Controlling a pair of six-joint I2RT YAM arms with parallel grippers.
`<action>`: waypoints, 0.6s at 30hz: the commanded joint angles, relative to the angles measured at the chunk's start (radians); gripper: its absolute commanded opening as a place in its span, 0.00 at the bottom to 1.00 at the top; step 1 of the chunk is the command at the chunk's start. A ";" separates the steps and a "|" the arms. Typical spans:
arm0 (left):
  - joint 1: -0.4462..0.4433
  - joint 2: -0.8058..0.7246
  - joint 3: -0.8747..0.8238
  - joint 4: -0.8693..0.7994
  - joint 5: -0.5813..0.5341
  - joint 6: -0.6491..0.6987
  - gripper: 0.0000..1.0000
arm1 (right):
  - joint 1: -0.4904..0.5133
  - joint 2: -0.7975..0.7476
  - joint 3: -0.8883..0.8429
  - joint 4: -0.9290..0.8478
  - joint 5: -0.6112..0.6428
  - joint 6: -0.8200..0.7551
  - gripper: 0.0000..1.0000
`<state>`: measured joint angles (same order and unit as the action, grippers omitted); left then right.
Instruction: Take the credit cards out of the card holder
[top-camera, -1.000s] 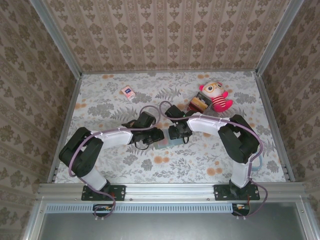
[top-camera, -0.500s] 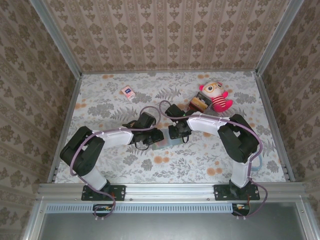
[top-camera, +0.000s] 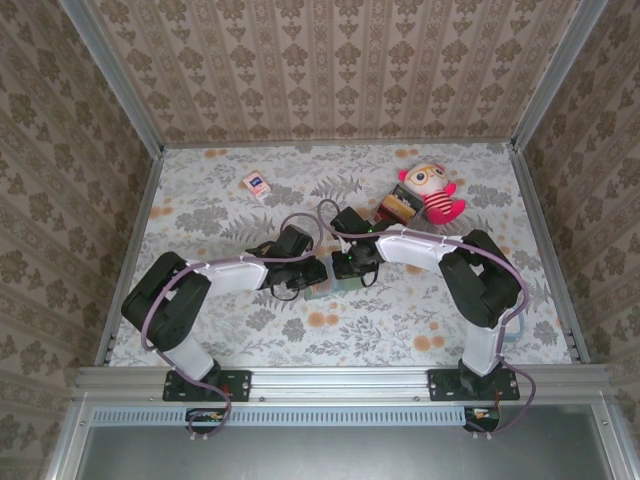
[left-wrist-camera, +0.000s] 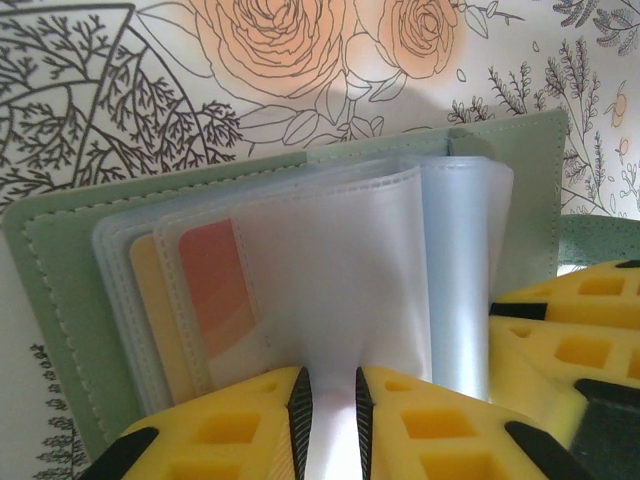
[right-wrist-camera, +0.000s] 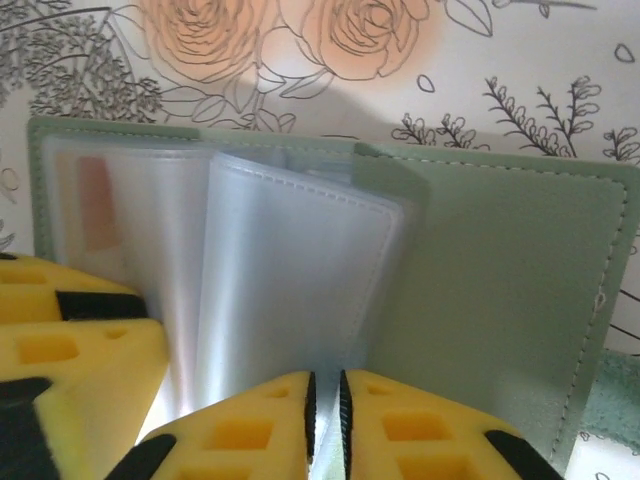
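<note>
The card holder (left-wrist-camera: 60, 300) lies open on the floral worktop (top-camera: 400, 320), nearer the arms' bases than the plush doll (top-camera: 432, 190) and to its left. The credit cards (left-wrist-camera: 215, 290), one yellow-orange and one pinkish-red, sit in its plastic pockets. The left gripper's (left-wrist-camera: 328, 410) jaws are narrow, over a clear sleeve (left-wrist-camera: 330, 250). The right gripper's (right-wrist-camera: 325, 400) jaws are almost together on a second clear sleeve (right-wrist-camera: 300, 270).
</note>
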<state>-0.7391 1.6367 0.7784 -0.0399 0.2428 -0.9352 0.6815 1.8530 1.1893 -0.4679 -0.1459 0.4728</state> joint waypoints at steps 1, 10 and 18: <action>-0.007 0.003 -0.016 -0.074 -0.030 0.022 0.24 | 0.001 -0.042 -0.017 0.006 -0.015 0.005 0.11; 0.003 -0.068 -0.003 -0.097 -0.027 0.057 0.27 | -0.002 -0.080 -0.037 -0.044 0.110 0.001 0.06; 0.010 -0.069 -0.018 -0.073 -0.013 0.045 0.31 | 0.000 -0.070 -0.060 -0.031 0.091 0.009 0.04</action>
<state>-0.7376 1.5944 0.7780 -0.1040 0.2245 -0.9039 0.6815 1.8011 1.1442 -0.4778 -0.0700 0.4751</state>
